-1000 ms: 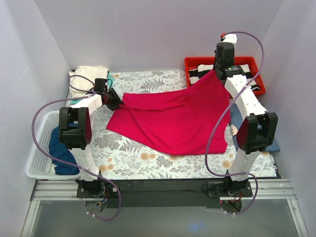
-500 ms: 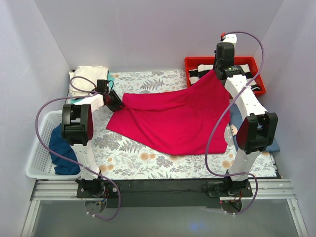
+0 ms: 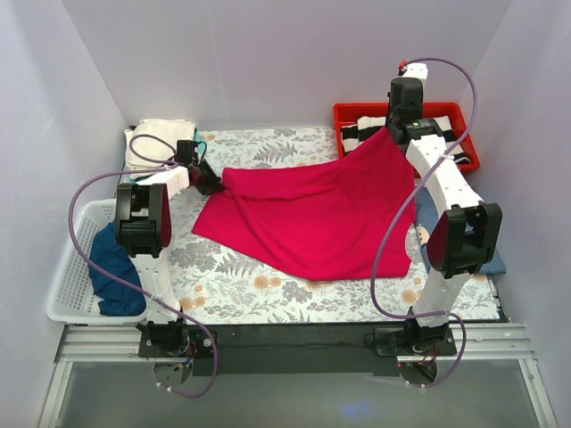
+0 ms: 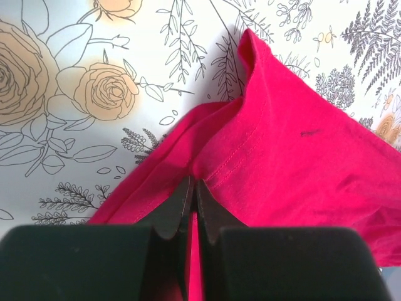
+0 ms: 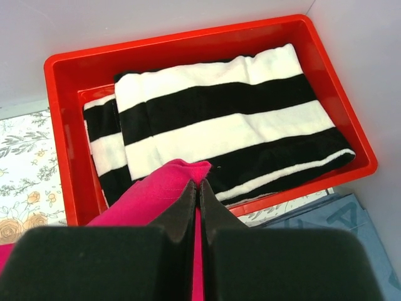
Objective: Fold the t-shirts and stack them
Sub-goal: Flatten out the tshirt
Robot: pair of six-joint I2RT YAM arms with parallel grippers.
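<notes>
The crimson-red t-shirt [image 3: 312, 209] lies spread over the floral table, lifted at its far right corner. My left gripper [image 3: 212, 184] is shut on its left corner, low over the table; the wrist view shows the red cloth [image 4: 294, 157] pinched between the closed jaws [image 4: 193, 188]. My right gripper [image 3: 393, 132] is shut on the shirt's right corner, held up over the red tray; the red cloth [image 5: 147, 197] shows pinched there [image 5: 198, 186]. A dark navy-blue tee [image 3: 111, 272] lies in the white basket. A cream folded tee [image 3: 159, 138] sits at the far left with a bit of teal [image 3: 201, 141] beside it.
A red tray [image 3: 464, 120] at the far right holds a folded black-and-white striped cloth [image 5: 225, 125]. A white basket [image 3: 67, 267] stands at the left edge. A blue-grey cloth [image 3: 428, 214] lies along the right wall. White walls close in three sides.
My left gripper has moved down and a little to the right and closed on the shirt's corner. The right arm has not moved.
</notes>
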